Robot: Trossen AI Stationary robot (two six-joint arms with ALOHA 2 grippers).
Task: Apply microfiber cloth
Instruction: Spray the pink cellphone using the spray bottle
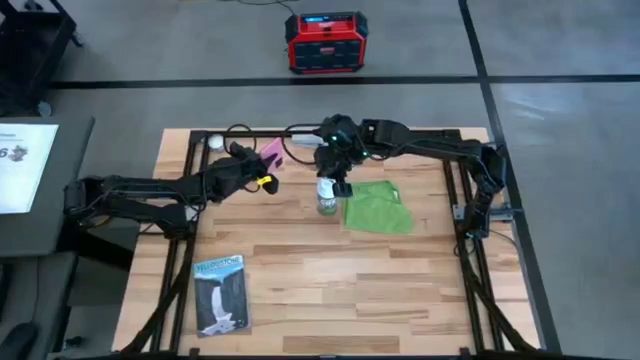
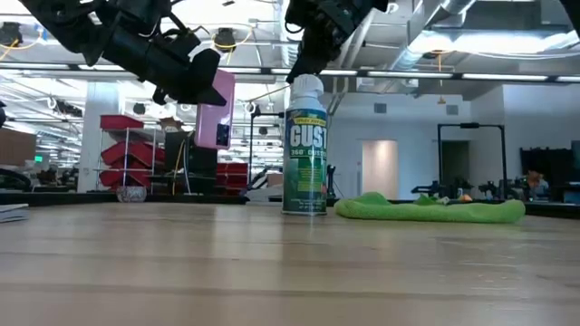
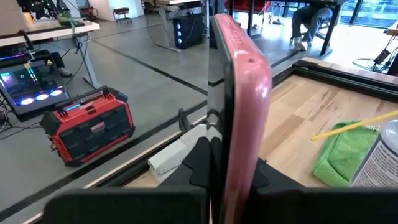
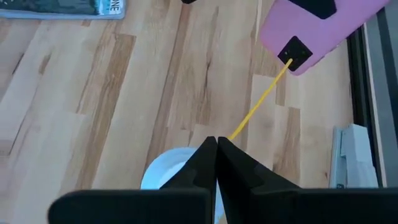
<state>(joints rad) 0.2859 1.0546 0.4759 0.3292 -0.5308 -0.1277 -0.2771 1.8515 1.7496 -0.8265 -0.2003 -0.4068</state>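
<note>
The left gripper (image 1: 262, 160) pinches the phone (image 1: 271, 150); the right gripper (image 1: 338, 183), jaws pressed together over the can (image 1: 326, 197), should next reach the cloth (image 1: 379, 208) beside the can (lying untouched).

Two matte-black jointed arms w/ black cabling along links; right arm's wrist has a small green LED; gripper fingers black, wedge-shaped.

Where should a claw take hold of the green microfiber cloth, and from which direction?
Probably straight down from above, pinching a raised fold near the middle of the microfiber cloth. It lies flat and rumpled on the table, leaving no edge to slide under. Stay off its side toward the spray can, which stands right alongside.
</note>
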